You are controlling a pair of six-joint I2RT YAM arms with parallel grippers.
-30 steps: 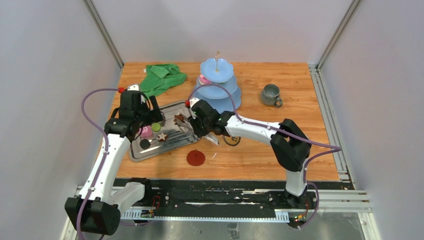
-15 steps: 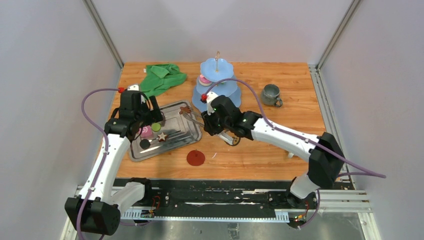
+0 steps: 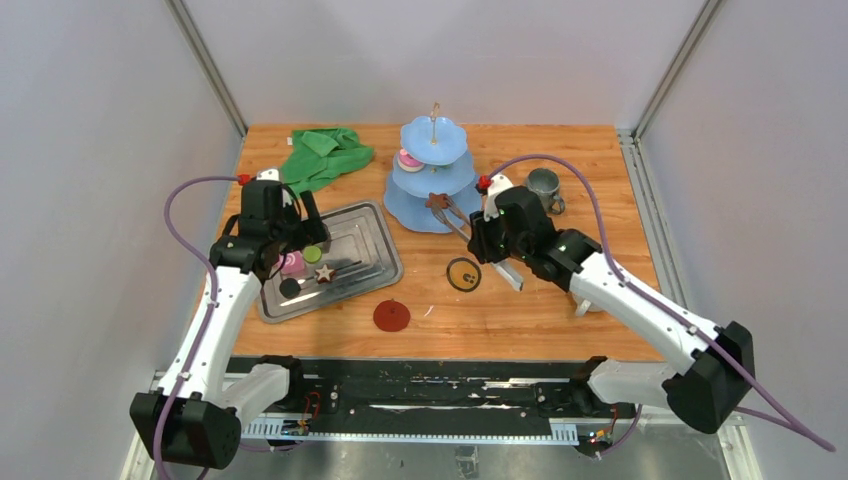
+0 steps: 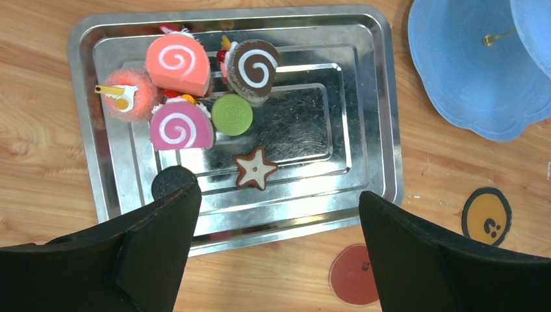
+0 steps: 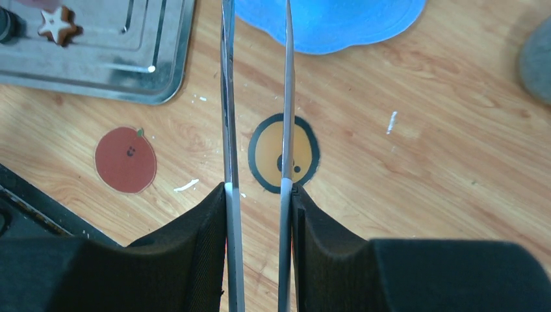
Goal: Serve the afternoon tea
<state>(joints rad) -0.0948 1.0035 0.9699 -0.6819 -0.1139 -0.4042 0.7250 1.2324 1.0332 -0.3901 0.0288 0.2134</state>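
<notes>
My right gripper (image 3: pixel 487 238) is shut on metal tongs (image 3: pixel 455 217), their two blades between my pads (image 5: pixel 221 201). The tongs' tips pinch a brown star (image 3: pixel 437 201) just above the bottom plate of the blue tiered stand (image 3: pixel 433 170). A pink sweet (image 3: pixel 408 158) lies on its middle tier. My left gripper (image 4: pixel 276 221) hangs open over the steel tray (image 4: pixel 383 130), holding nothing. On the tray lie pink swirl rolls (image 4: pixel 177 62), a brown swirl roll (image 4: pixel 255 63), a green disc (image 4: pixel 232 114), a star (image 4: pixel 255 168) and a black disc (image 4: pixel 171 182). The grey-green mug (image 3: pixel 541 189) stands right of the stand.
A green cloth (image 3: pixel 325 153) is bunched at the back left. A red round coaster (image 3: pixel 391 316) and a yellow one (image 3: pixel 463 274) lie flat near the front. Grey walls close in both sides of the wooden table (image 3: pixel 560 320).
My right arm has swung right from the tray, carrying the tongs and the brown star over to the blue stand. The left arm has stayed still.
</notes>
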